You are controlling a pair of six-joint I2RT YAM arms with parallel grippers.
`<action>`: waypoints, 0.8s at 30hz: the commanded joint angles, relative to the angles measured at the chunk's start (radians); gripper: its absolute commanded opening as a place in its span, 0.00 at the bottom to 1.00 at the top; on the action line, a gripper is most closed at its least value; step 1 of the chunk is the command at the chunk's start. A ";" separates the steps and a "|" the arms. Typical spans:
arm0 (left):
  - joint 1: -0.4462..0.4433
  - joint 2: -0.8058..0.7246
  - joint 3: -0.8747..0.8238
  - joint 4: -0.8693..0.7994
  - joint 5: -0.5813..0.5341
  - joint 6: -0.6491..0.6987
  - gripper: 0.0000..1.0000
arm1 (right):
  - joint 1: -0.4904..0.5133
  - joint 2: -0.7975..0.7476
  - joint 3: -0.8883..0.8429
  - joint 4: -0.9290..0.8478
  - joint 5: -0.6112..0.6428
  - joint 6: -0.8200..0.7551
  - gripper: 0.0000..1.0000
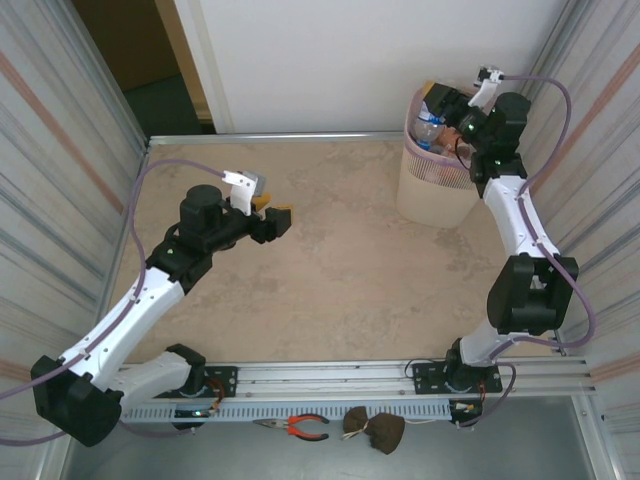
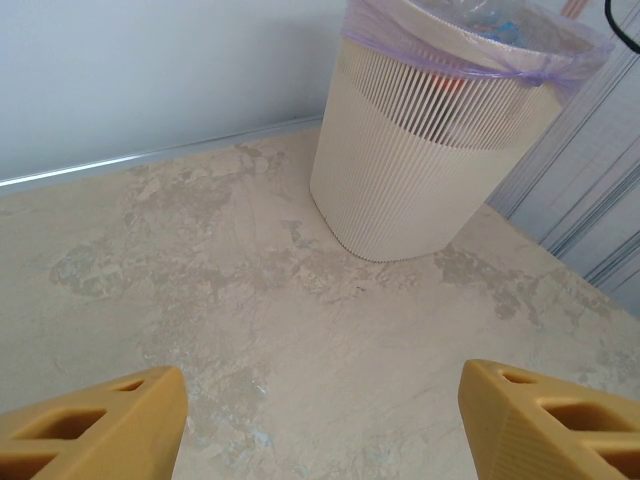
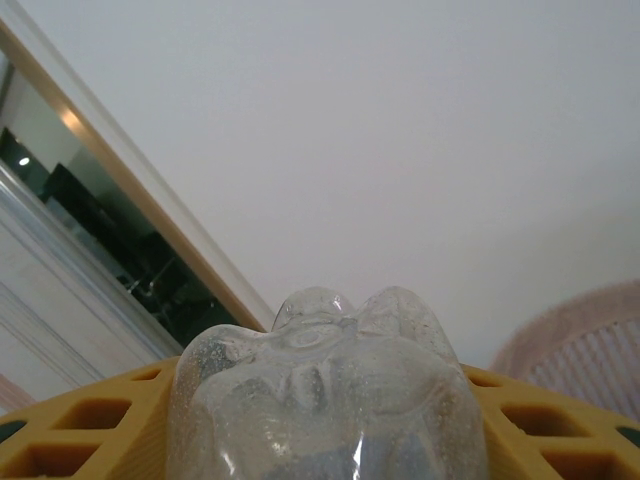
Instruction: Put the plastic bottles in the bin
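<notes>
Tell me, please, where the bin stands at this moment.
In the top view the bin stands at the table's far right corner, beside the right arm; the left wrist view shows it upright, upper right.

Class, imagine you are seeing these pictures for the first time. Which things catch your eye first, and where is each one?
The pale slatted bin stands out at the far right corner of the table, lined with a purple bag and already holding bottles. Just above its rim, the right gripper is shut on a clear plastic bottle. At centre left, the left gripper hangs open over bare tabletop.
</notes>
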 commanded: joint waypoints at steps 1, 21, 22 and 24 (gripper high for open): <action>0.009 0.001 0.011 0.045 0.014 -0.018 0.73 | -0.008 0.006 -0.049 0.107 -0.009 0.032 0.46; 0.009 -0.009 0.010 0.034 0.004 -0.013 0.73 | -0.015 0.074 -0.232 0.122 -0.088 -0.103 0.51; 0.009 -0.006 0.010 0.036 0.005 -0.013 0.73 | -0.015 0.068 -0.234 0.098 -0.097 -0.127 0.53; 0.009 0.000 0.013 0.038 0.012 -0.013 0.73 | -0.018 0.057 -0.237 0.074 -0.127 -0.157 0.58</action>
